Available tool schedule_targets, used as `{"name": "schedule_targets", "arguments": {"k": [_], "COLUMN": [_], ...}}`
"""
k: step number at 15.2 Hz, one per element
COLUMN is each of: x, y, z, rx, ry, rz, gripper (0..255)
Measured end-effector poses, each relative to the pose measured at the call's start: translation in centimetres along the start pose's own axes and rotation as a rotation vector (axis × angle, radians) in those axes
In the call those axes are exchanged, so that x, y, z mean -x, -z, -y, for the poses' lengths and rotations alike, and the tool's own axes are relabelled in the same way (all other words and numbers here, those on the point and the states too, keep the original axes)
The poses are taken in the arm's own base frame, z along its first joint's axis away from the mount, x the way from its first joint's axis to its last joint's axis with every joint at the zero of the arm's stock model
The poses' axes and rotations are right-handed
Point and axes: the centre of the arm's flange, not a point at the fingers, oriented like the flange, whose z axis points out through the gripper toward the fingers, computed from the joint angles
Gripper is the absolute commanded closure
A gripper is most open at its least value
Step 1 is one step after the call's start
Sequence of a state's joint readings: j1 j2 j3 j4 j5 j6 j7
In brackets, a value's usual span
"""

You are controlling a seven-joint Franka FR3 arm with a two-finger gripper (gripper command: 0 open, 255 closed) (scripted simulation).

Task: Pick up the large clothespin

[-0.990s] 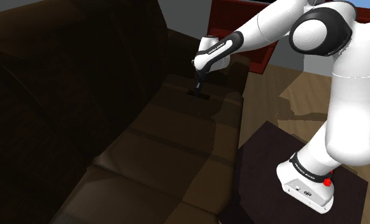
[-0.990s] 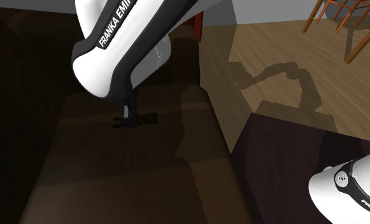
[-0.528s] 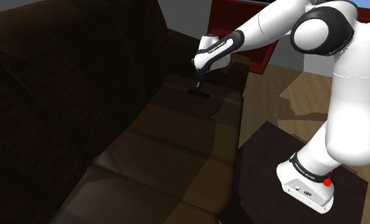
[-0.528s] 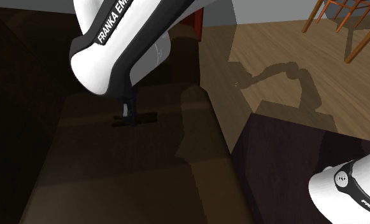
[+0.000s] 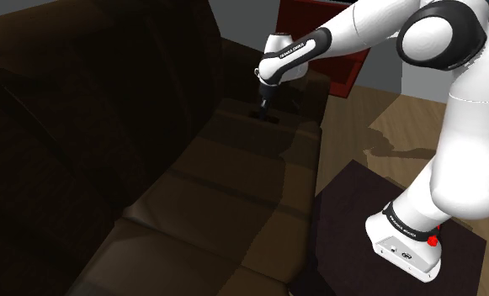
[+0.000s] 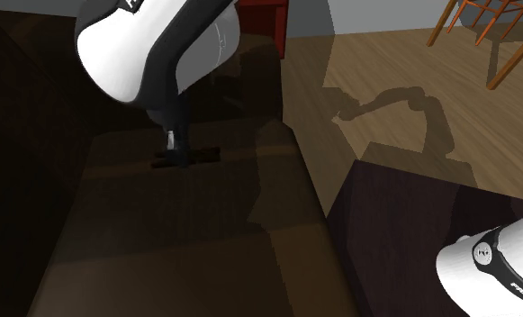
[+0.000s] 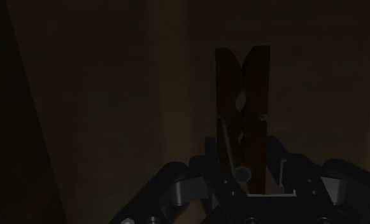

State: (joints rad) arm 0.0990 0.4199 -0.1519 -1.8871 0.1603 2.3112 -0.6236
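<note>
The large clothespin [image 7: 242, 95] is dark brown with a metal spring, and it sticks out forward from between the gripper's fingers. My black gripper [image 7: 244, 158] is shut on its rear end. In the shoulder view the gripper [image 5: 263, 107] points down over the far end of the dark brown sofa seat [image 5: 234, 177], with the clothespin [image 5: 267, 118] level under it. In the second exterior view the clothespin [image 6: 189, 159] hangs as a dark horizontal bar in the gripper [image 6: 173, 146], a little above the cushion [image 6: 160, 234].
The sofa's tall backrest [image 5: 82, 109] rises on the shoulder view's left. A red piece of furniture [image 5: 318, 34] stands behind the sofa's end. My dark stand [image 5: 352, 210] sits on the wooden floor [image 6: 376, 81]. A wooden chair [image 6: 484, 27] is at the far right.
The arm has risen and drawn slightly toward the sofa's far end, carrying the clothespin up off the cushion. The grip has stayed shut throughout.
</note>
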Motion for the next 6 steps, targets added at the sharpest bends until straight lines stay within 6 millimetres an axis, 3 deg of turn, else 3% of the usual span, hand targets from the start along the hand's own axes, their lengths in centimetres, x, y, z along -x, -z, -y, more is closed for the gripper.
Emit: {"name": "schedule_targets", "arguments": {"k": [6], "x": [-0.1], "y": [2.9], "z": [0.3], "rx": [0.0], "ry": [0.0], "rz": [0.0], "gripper": [255]}}
